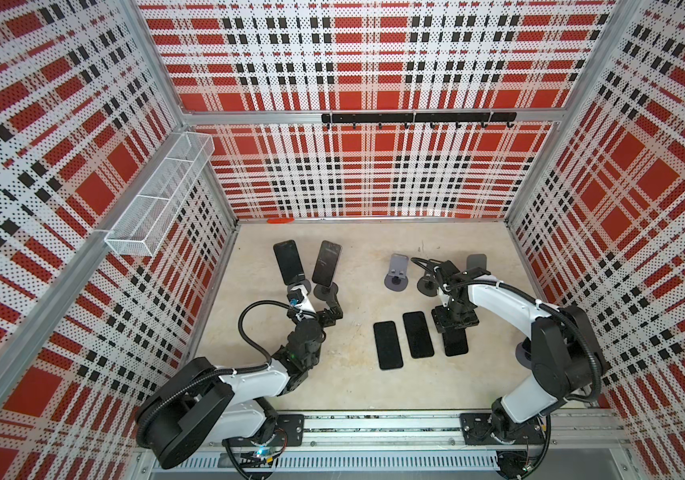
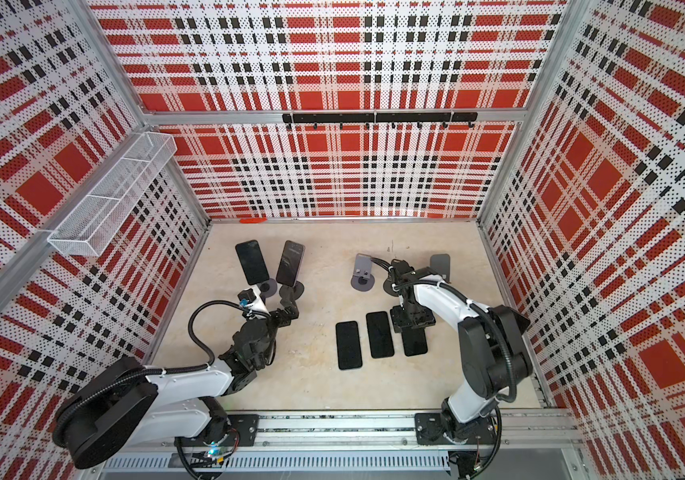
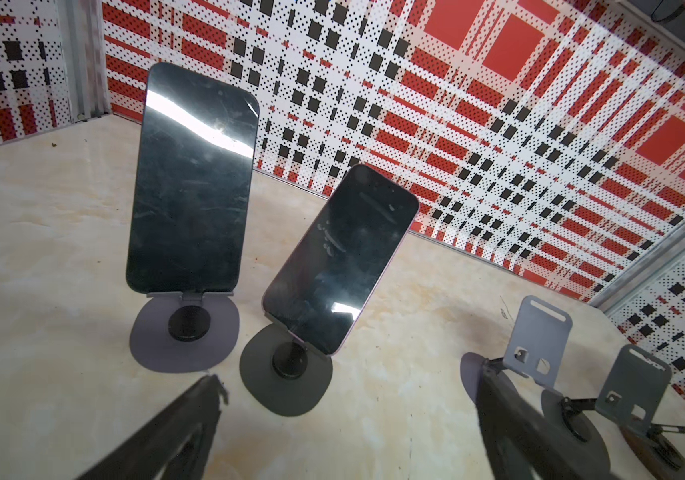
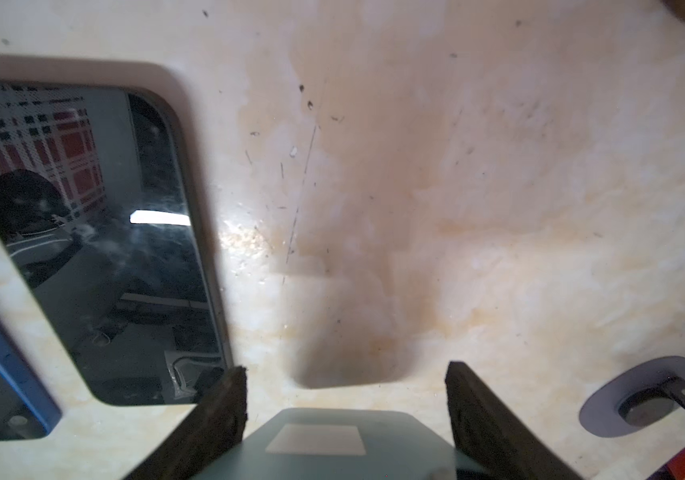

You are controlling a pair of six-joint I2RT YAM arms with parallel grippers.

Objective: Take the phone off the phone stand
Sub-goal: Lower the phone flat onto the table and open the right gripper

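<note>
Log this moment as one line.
left gripper: open, facing two phones on stands | right gripper: shut on phone, beside two flat phones | task: unfinished

Red, white and black plaid walls (image 1: 374,174) all round. Creamy marbled tabletop (image 1: 353,386), glossy black phones (image 1: 388,345), grey stands (image 1: 397,274), lol.

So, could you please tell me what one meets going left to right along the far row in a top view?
propped black phone, propped purplish phone, empty grey stand, partly hidden stand, dark stand
</note>
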